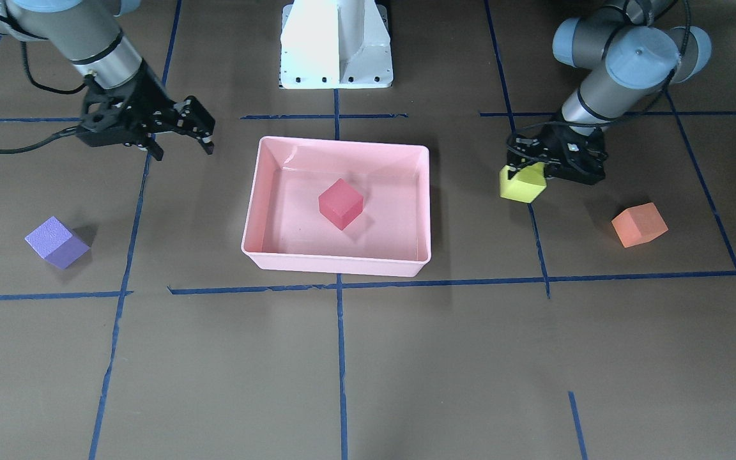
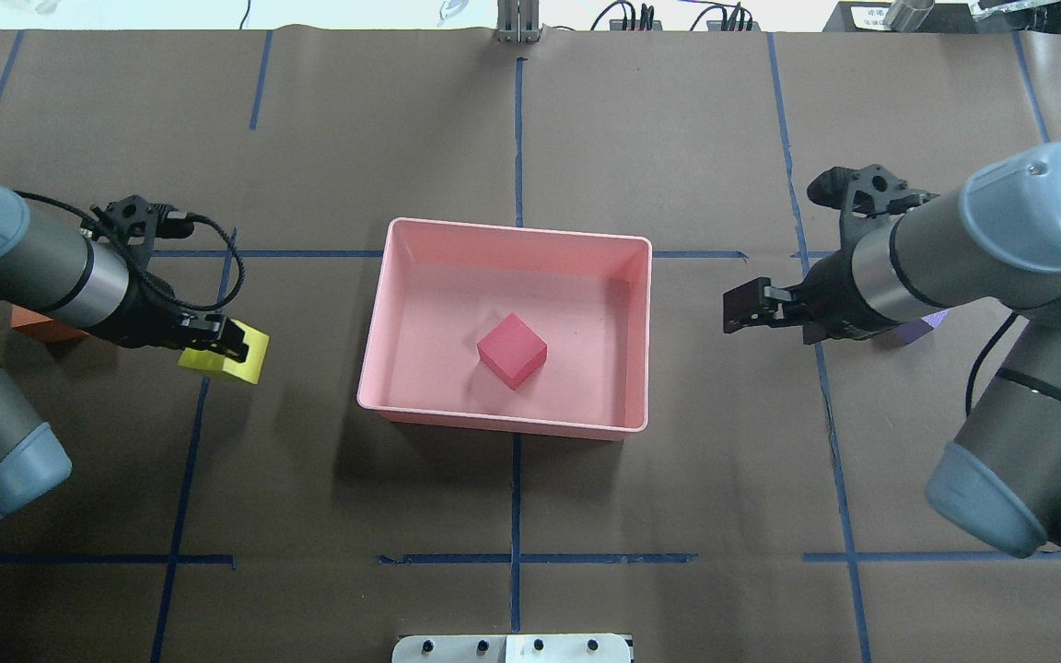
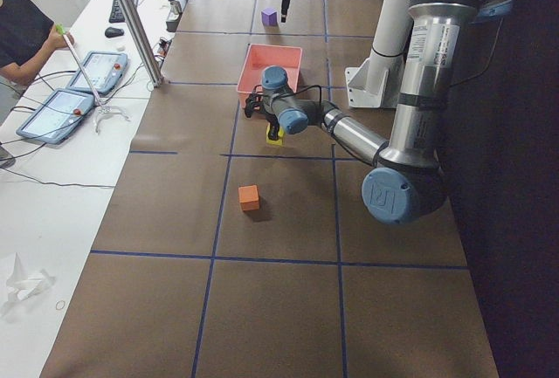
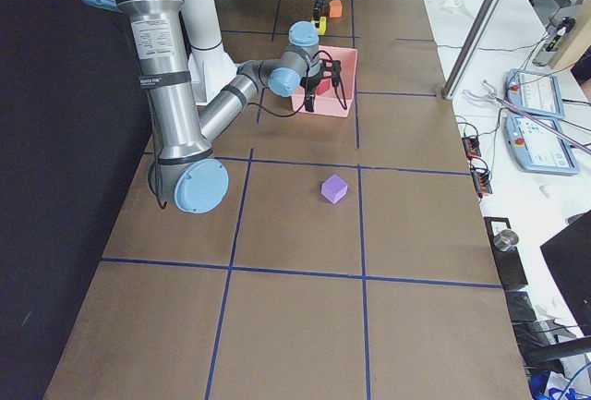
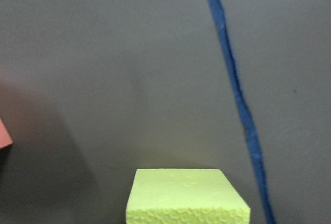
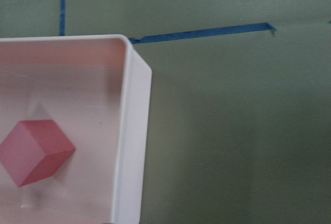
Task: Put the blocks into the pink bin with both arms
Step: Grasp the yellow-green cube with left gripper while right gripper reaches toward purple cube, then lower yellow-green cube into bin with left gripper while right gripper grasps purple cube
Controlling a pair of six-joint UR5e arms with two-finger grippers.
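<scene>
The pink bin point(image 1: 336, 144) sits at mid-table and holds the red-pink block point(image 1: 340, 203), which also shows in the right wrist view point(image 6: 36, 151). My left gripper point(image 1: 534, 167) is shut on the yellow-green block point(image 1: 521, 184) and holds it just above the table, to the left of the bin point(image 2: 512, 228) in the overhead view. The orange block point(image 1: 639, 224) lies on the table beside it. My right gripper point(image 1: 181, 147) is open and empty, raised near the bin's other side. The purple block point(image 1: 56, 241) lies on the table beyond it.
The white pedestal base point(image 1: 336, 45) stands behind the bin. Blue tape lines point(image 1: 340, 358) cross the brown table. A side bench with tablets point(image 3: 83, 90) and an operator point(image 3: 22, 33) runs along the table's far edge.
</scene>
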